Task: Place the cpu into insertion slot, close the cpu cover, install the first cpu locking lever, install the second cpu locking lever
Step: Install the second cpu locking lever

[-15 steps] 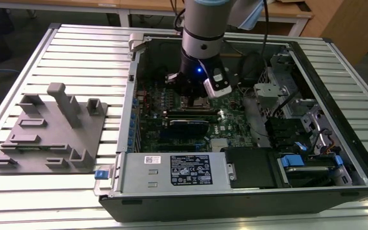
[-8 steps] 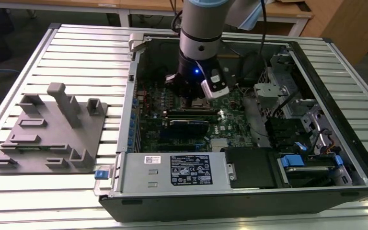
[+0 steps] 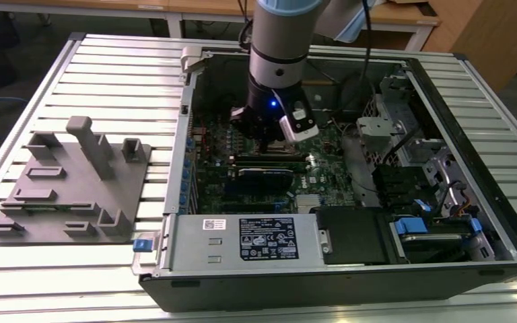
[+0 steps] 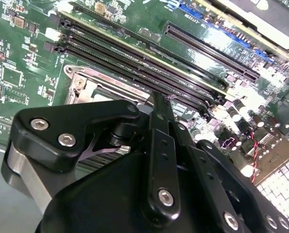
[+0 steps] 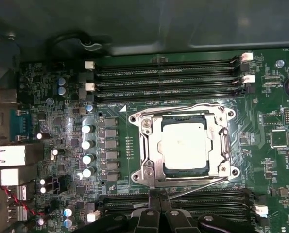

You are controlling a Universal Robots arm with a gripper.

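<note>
In the exterior view, a grey-and-black robot arm with a blue-lit wrist (image 3: 277,74) reaches down into an open black desktop computer case (image 3: 349,269) lying on its side on a ribbed aluminium counter (image 3: 115,67), its black claw (image 3: 260,134) low over the green circuit board (image 3: 330,178). A grey moulded plastic fixture plate with upright posts (image 3: 65,182) sits on the counter toward the exterior view's left, well apart from the case, and a silver power-supply box with a white label (image 3: 240,245) fills the case's near edge. In the second wrist view, the matte black claw (image 4: 160,104), bolted with bright hex screws, has its slim fingers pressed together with nothing between them, poised above long black memory slots (image 4: 134,60) and the corner of a bright steel socket frame (image 4: 86,80). In the first wrist view, the small flat square chip with a dull silver-grey metal top (image 5: 183,145) lies seated in the small square black socket (image 5: 183,170), and the hinged metal frame with a square window (image 5: 151,150) lies flat around it, the chip's top showing through the window. Thin wire levers run along the frame's edges. The claw's tips (image 5: 159,201) sit just beside the socket's edge, by a memory slot.
</note>
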